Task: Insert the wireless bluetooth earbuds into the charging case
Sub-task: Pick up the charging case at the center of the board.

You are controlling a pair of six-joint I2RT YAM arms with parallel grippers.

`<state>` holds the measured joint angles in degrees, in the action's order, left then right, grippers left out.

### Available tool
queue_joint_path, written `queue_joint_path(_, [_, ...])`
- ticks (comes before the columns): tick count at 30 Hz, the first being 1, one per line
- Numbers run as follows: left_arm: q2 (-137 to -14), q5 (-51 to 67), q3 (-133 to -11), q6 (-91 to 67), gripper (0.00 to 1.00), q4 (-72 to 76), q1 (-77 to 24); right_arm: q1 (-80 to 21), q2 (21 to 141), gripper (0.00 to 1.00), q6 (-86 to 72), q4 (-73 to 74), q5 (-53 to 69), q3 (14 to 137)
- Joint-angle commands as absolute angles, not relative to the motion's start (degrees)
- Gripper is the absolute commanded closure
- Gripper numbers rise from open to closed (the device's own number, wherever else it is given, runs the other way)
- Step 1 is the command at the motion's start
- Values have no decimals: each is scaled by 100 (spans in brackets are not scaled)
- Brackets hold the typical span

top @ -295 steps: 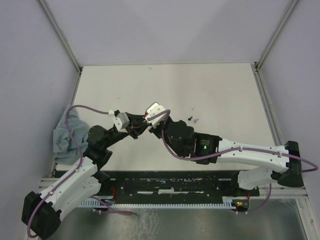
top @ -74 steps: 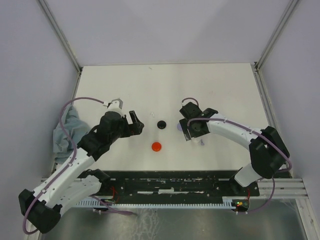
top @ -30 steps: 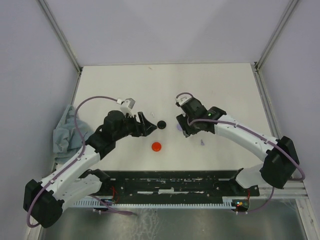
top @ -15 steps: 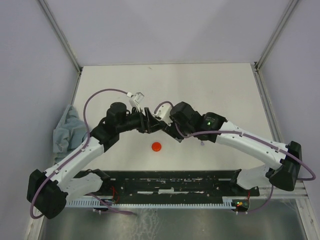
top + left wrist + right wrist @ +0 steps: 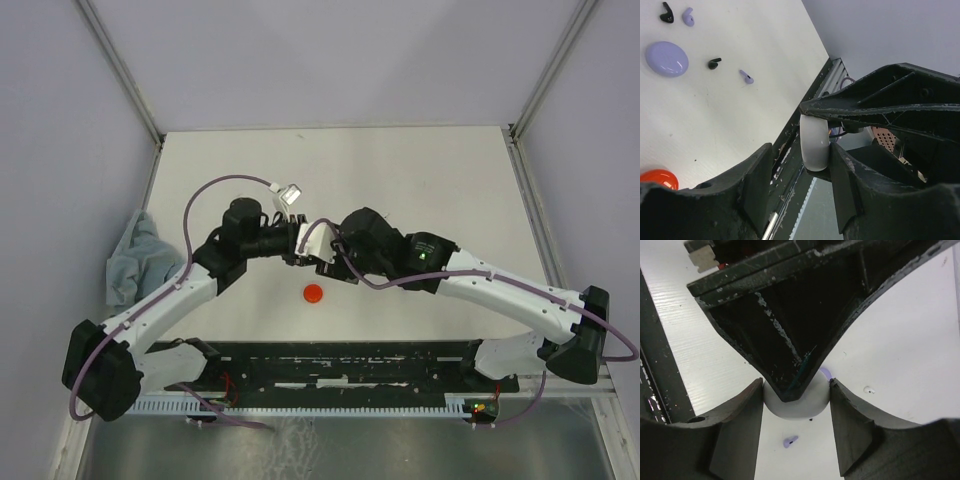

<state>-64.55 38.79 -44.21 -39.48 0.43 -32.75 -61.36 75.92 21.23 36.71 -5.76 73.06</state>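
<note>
A white round charging case [image 5: 797,407] is clamped by its rim between the fingers of my right gripper [image 5: 796,390], held above the table. My left gripper [image 5: 801,152] has come in across it. In the left wrist view the case [image 5: 814,142] shows edge-on, against one left finger [image 5: 842,185] and with a gap to the other. On the table lie a white earbud [image 5: 869,389], two black earbuds [image 5: 667,12] [image 5: 714,63] and two lavender ones [image 5: 688,16] [image 5: 745,76]. In the top view the two grippers [image 5: 300,246] [image 5: 322,258] meet mid-table.
A lavender round case [image 5: 666,58] lies closed near the loose earbuds. A red round case [image 5: 314,293] sits just in front of the joined grippers. A grey cloth [image 5: 130,258] is bunched at the table's left edge. The black rail [image 5: 350,365] runs along the near edge.
Both arms have swung inward and met over the middle of the table. The left jaws have narrowed around the white case held in the right gripper.
</note>
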Motion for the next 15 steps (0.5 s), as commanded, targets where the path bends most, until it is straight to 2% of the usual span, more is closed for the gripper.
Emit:
queue_joint_path(1, [-6561,4362,-4632,-4211,46,510,-3285,-6209,7512,58,2485,3278,-542,7363])
queue_joint_path(5, [-6663,4512,-4636,-4295,52,612,-3289,-6230,7550,58,2560,3188,-522,7386])
queue_joint_path(10, [-6677,4518,-4697,-4208,67,649,-3283,-6229,7574,53,2672,3081,-479,7355])
queue_joint_path(13, [-6620,4450,-4733,-3959,76,545,-3282,-6230,7512,40,2654,3039,-611,7317])
queue_joint_path(15, [-6559,4359,-4749,-3735,78,425,-3279,-6227,7431,31,2610,3024,-713,7285])
